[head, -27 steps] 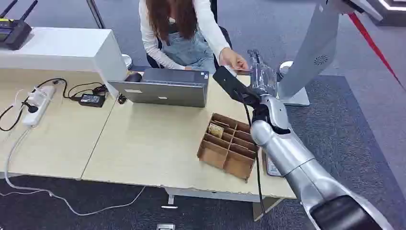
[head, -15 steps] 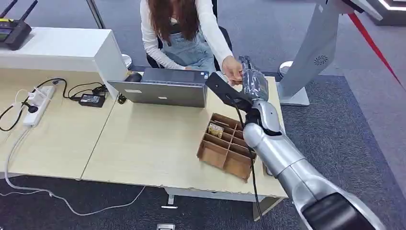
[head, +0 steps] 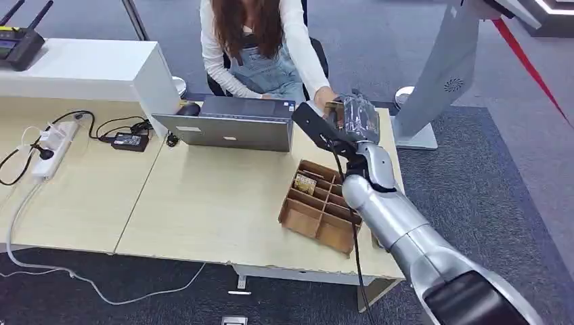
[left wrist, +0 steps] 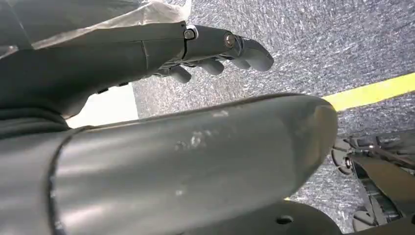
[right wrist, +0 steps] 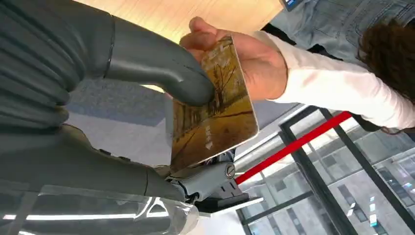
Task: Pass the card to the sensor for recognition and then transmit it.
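At the far left of the head view a white power strip (head: pixel 53 145) lies on the pale wooden table (head: pixel 203 203), with black cables running to a black power adapter (head: pixel 130 141) beside it. Behind them a white cabinet (head: pixel 81 71) carries a black router (head: pixel 20 44) on its top. Further right a grey laptop (head: pixel 230 125) sits open at the table's far edge, and a person (head: pixel 260 47) in a white top and denim overalls leans over it from the other side. In front of the laptop, toward the right of the table, stands a brown cardboard divider box (head: pixel 321 215) with one small item in a far compartment. The silver right arm reaches up over this box, and the right hand (head: pixel 355 118) is raised above the table's far right corner, meeting the person's hand (head: pixel 323 98). In the right wrist view, the right hand (right wrist: pixel 161 83) holds the card (right wrist: pixel 215 107), thumb pressed on its face and fingers behind it, while the person's hand (right wrist: pixel 249 61) also grips the card's far end. A grey stand (head: pixel 443 74) rises at the right. The left hand (left wrist: pixel 215 49) hangs over carpet, fingers curled loosely and holding nothing.
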Robot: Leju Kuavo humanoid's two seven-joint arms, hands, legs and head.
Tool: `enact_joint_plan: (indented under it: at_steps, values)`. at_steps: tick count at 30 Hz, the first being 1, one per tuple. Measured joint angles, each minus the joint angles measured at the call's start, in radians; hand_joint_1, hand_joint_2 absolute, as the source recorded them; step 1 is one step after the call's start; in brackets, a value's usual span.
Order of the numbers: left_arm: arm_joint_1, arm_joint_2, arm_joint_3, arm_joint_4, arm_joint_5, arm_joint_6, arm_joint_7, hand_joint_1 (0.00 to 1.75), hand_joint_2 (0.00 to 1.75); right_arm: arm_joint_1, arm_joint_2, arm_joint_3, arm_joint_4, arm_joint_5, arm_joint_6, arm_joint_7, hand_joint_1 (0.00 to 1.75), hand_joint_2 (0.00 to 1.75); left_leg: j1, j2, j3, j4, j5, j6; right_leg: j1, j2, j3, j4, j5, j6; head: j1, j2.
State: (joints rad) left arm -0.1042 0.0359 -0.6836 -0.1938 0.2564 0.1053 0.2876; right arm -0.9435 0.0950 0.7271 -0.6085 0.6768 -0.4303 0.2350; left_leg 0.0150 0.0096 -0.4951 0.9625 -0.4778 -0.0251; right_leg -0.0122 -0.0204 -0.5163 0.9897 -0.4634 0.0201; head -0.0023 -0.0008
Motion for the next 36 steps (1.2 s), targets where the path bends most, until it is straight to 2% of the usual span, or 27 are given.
enact_joint_plan:
  at_steps: [8,16,23,29,33,36]
  values:
    - [0.0,0.005,0.0,0.0,0.003,-0.004,0.005,0.0,0.0,0.0,0.0,0.0,0.004,-0.017,-0.009,-0.013,1.75,1.75,0.0,0.0,0.0,0.0,0.0,0.0,0.0,0.0,0.0,0.0,0.0,0.0,0.0,0.0]
    - [0.001,0.005,0.0,0.0,0.027,-0.003,0.016,0.0,0.0,0.021,-0.005,-0.015,-0.052,-0.106,-0.055,-0.086,1.75,1.75,0.0,0.0,0.001,0.0,0.0,0.0,0.0,0.0,0.0,0.0,0.0,0.0,0.0,0.0]
    - [0.006,0.005,0.0,0.0,0.063,-0.002,0.034,0.0,0.0,0.113,-0.064,-0.055,-0.293,-0.113,-0.042,-0.066,1.75,1.75,0.0,0.0,0.001,0.001,0.0,0.0,0.0,0.0,0.0,0.0,0.0,0.0,0.0,0.0]
    - [0.013,0.003,0.0,0.0,0.093,0.007,0.037,0.0,0.0,0.228,-0.155,-0.104,-0.575,-0.065,-0.015,-0.008,1.75,1.75,0.0,0.001,0.001,0.002,0.0,0.0,0.0,0.0,0.0,-0.001,0.0,0.0,0.0,0.0]
    - [0.014,-0.002,0.002,0.0,0.105,0.013,0.037,0.0,0.0,0.314,-0.217,-0.134,-0.724,-0.001,0.011,0.04,1.75,1.75,0.0,0.001,0.001,0.002,0.0,0.0,0.0,0.0,0.0,-0.001,0.0,0.0,0.0,0.0]
    - [0.014,-0.005,0.002,0.0,0.114,0.015,0.037,0.0,0.0,0.371,-0.259,-0.156,-0.816,0.099,0.039,0.083,1.75,1.75,0.0,0.001,0.001,0.002,0.0,0.0,0.0,0.0,0.0,-0.001,0.0,0.0,0.0,0.0]
